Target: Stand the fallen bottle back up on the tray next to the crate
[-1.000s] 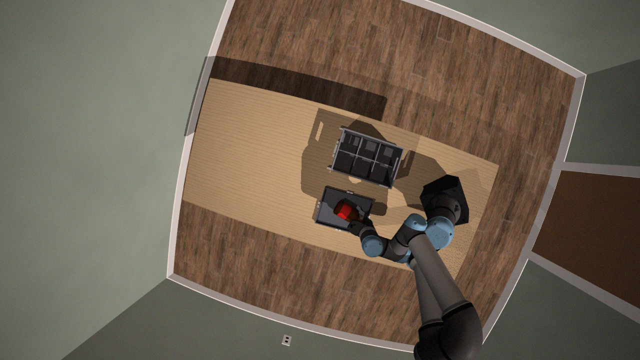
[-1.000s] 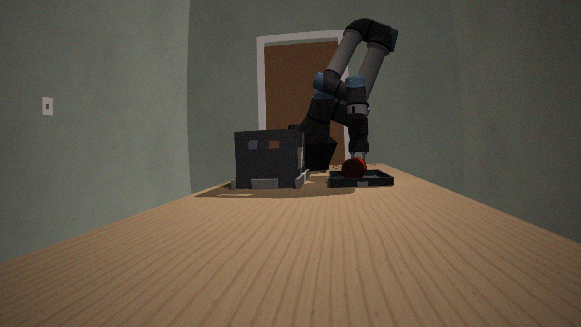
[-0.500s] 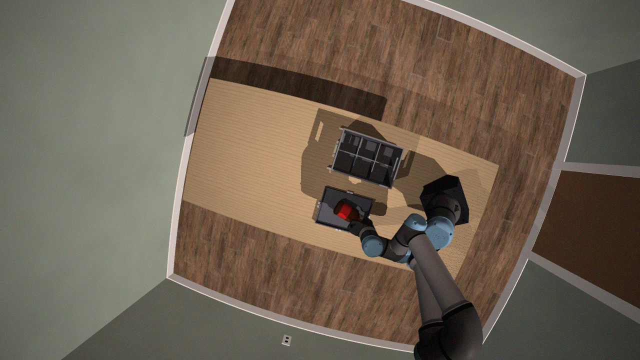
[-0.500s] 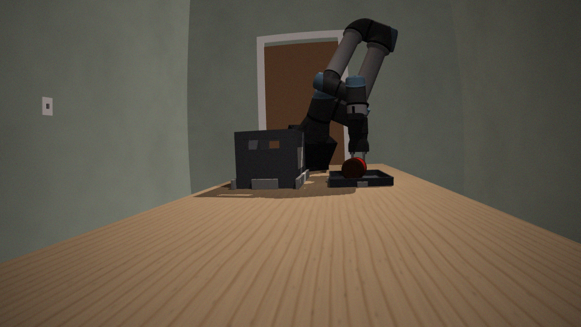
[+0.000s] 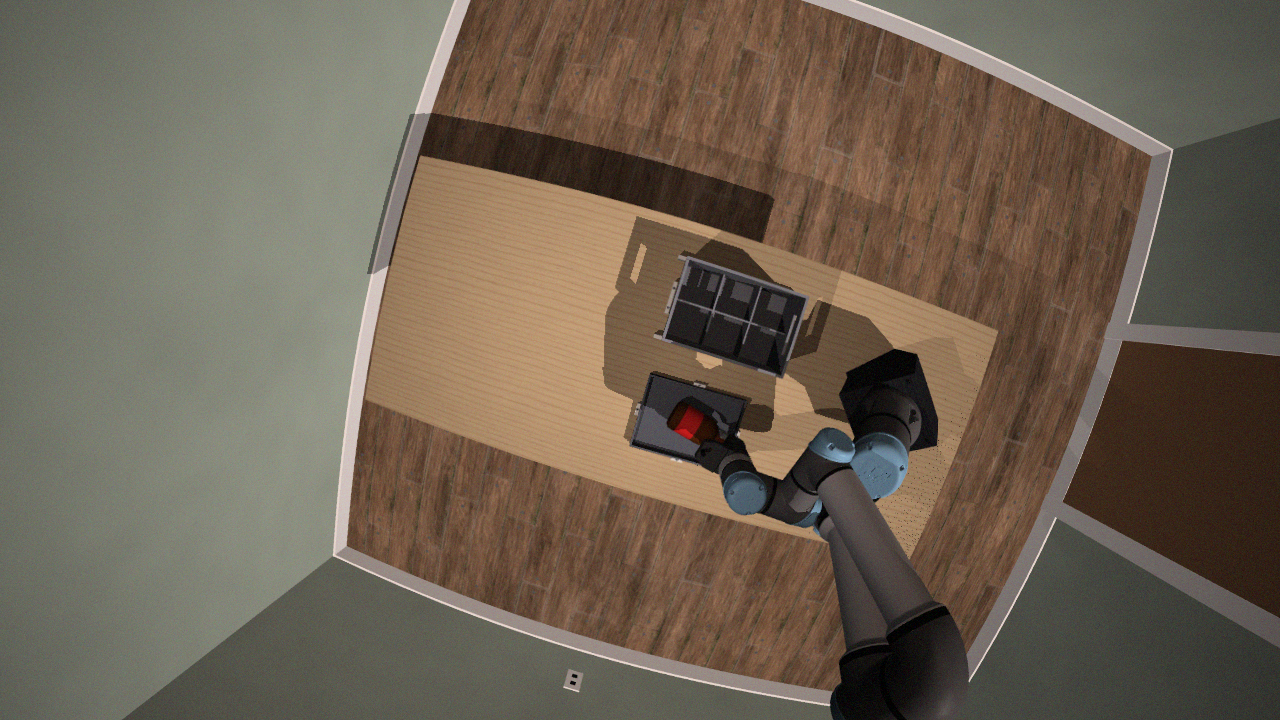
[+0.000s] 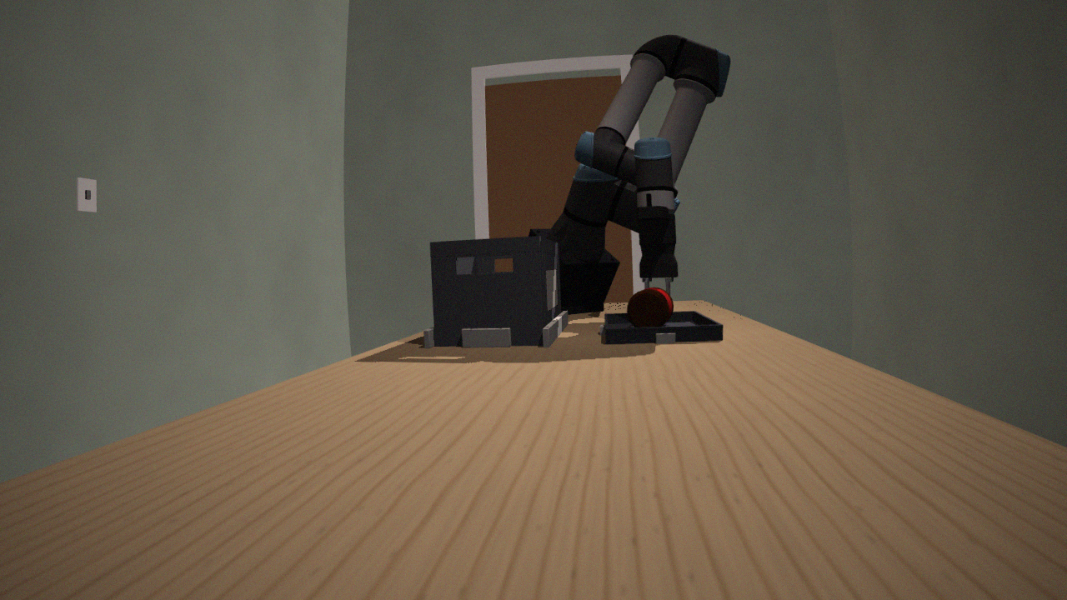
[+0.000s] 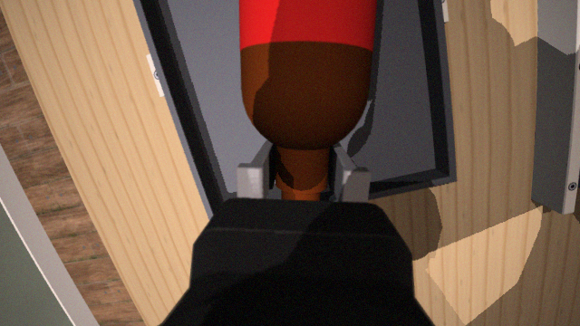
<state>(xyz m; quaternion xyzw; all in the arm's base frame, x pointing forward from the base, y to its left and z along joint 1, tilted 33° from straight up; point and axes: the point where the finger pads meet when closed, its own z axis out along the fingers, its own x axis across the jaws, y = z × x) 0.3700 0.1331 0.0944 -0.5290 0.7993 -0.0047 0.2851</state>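
Note:
A brown bottle (image 5: 689,420) (image 6: 649,307) (image 7: 308,95) with a red label lies on its side in the dark tray (image 5: 656,407) (image 6: 701,333) (image 7: 199,68). Its base faces the exterior view, and its neck points toward the arm. My gripper (image 6: 658,285) (image 7: 302,156) is shut on the bottle's neck, one finger on each side, just below the shoulder in the wrist view. The end of the neck is hidden under the gripper body there. In the top view the fingers are hidden by the arm's wrist.
The tall dark crate (image 5: 724,356) (image 6: 488,298) (image 7: 555,122) with six compartments stands beside the tray, a narrow gap of table (image 5: 501,286) (image 6: 522,462) (image 7: 91,113) between them. The tray has low walls. The robot base (image 5: 895,385) stands at the table's door end.

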